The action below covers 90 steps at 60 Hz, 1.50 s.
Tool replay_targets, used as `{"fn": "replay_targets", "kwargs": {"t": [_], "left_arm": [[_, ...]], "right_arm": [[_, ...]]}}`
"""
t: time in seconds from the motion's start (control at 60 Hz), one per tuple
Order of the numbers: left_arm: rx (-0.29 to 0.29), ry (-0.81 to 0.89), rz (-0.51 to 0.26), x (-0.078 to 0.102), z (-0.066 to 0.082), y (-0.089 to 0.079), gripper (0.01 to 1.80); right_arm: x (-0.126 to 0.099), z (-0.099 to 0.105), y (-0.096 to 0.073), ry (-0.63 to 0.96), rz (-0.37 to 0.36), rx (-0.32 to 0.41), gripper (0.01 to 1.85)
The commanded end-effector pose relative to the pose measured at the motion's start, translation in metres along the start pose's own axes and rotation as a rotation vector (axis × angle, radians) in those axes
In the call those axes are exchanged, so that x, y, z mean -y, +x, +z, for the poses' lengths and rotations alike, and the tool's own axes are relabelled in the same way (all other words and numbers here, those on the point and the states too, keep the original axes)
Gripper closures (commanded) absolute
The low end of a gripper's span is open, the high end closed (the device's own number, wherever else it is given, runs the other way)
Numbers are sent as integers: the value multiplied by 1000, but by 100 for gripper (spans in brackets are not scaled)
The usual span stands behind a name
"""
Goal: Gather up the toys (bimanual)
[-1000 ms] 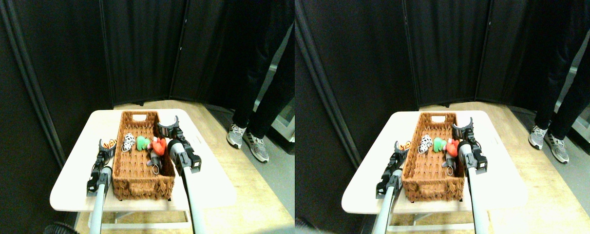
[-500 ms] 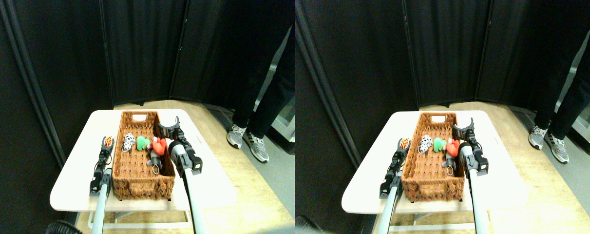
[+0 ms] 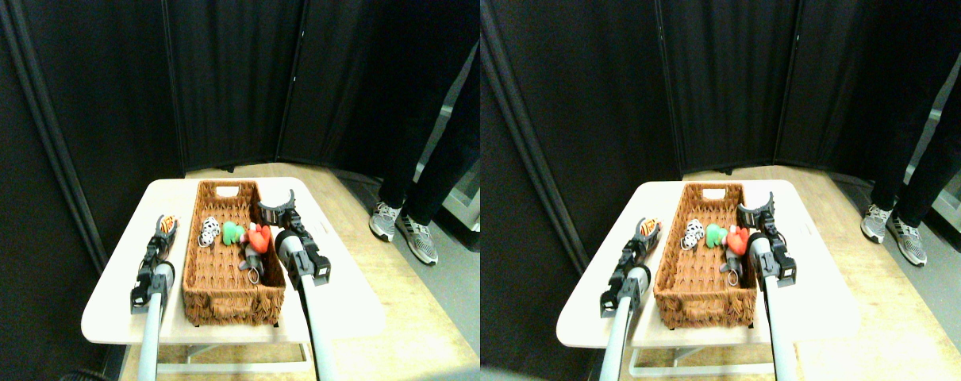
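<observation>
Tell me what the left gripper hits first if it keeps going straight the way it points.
Most likely the orange-striped toy: it sits at the left gripper tips, on the white table left of the basket. Whether they already touch is unclear.

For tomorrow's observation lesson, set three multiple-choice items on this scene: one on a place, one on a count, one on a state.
1. Where is the orange-striped toy?
A. on the table, left of the basket
B. inside the basket
C. on the floor

2. How many toys show inside the basket?
A. one
B. four
C. seven

3. How does the basket stand?
A. tipped on its side
B. upright on the white table
C. lifted in the air

Answers: 1 A, it lies outside the weave at the left gripper. 2 B, spotted, green, red and grey figures. 3 B, its base rests flat.
</observation>
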Motion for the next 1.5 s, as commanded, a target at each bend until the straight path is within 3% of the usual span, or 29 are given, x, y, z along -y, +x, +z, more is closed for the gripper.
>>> {"fn": "replay_targets", "kwargs": {"t": [0.017, 0.167, 0.367, 0.633, 0.75, 0.983, 1.233, 1.3, 1.367, 1.4, 1.417, 1.5], "left_arm": [[-2, 11, -38, 20, 9, -1, 180], [-42, 69, -67, 45, 12, -2, 180], [-105, 38, -106, 76, 4, 0, 180], [-193, -24, -147, 116, -27, 1, 180], [-238, -45, -182, 126, -41, 3, 180], [-251, -67, -197, 144, -69, 0, 180], [-310, -175, -165, 134, -84, 2, 180], [-336, -219, -158, 133, -85, 2, 163], [-363, -254, -106, 133, -82, 0, 128], [-363, -256, -101, 133, -82, -1, 123], [-357, -251, -86, 133, -82, -2, 107], [-353, -247, -77, 132, -80, -3, 96]], "right_arm": [[-6, 5, -1, 2, 41, 34, 112], [-5, 10, -3, -6, 55, 49, 115], [-5, 15, -5, -4, 57, 66, 117], [-3, 21, -6, -5, 63, 84, 120], [-2, 23, -7, -10, 63, 93, 115], [0, 27, -9, 2, 71, 109, 121], [3, 31, -10, 31, 63, 109, 121], [3, 32, -10, 25, 65, 100, 118], [3, 33, -11, 13, 68, 90, 108], [3, 33, -11, 7, 67, 92, 108], [4, 33, -11, 1, 63, 92, 103], [4, 33, -11, 14, 64, 92, 101]]}}
